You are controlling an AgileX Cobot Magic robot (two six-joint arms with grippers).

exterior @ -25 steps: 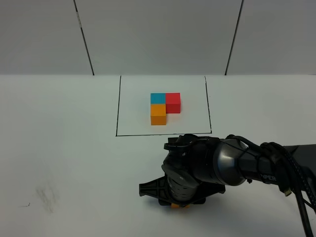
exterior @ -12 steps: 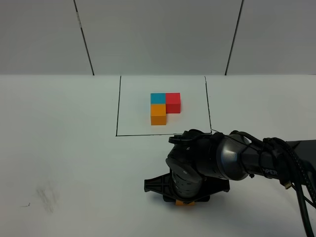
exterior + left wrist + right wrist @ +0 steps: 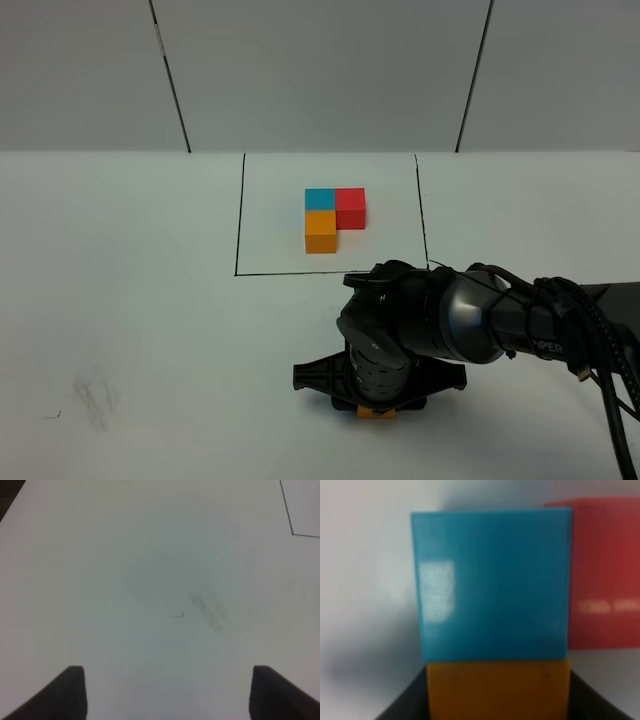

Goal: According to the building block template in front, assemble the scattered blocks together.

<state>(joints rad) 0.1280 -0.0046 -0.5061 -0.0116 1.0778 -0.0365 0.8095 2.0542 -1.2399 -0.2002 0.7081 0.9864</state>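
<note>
The building block template [image 3: 334, 220], a joined blue, red and orange cluster, sits inside a black drawn rectangle [image 3: 239, 220] at the back. My right gripper [image 3: 377, 406] points down at the table in front of that rectangle, shut on the orange block [image 3: 376, 412], only a sliver of which shows under the arm. In the right wrist view the orange block [image 3: 497, 690] lies between my dark fingers [image 3: 402, 705], flush against the blue block [image 3: 492, 585], with the red block [image 3: 607, 575] touching the blue one's side. My left gripper [image 3: 167, 695] hangs open over bare table.
A grey smudge [image 3: 95, 395] marks the white table at the front left, and the same smudge [image 3: 207, 607] shows in the left wrist view. The right arm's cables [image 3: 612, 400] run along the right edge. The arm hides the blue and red blocks from the high camera.
My right gripper has slid a little to the right with the orange block, then stopped. The left gripper has not moved.
</note>
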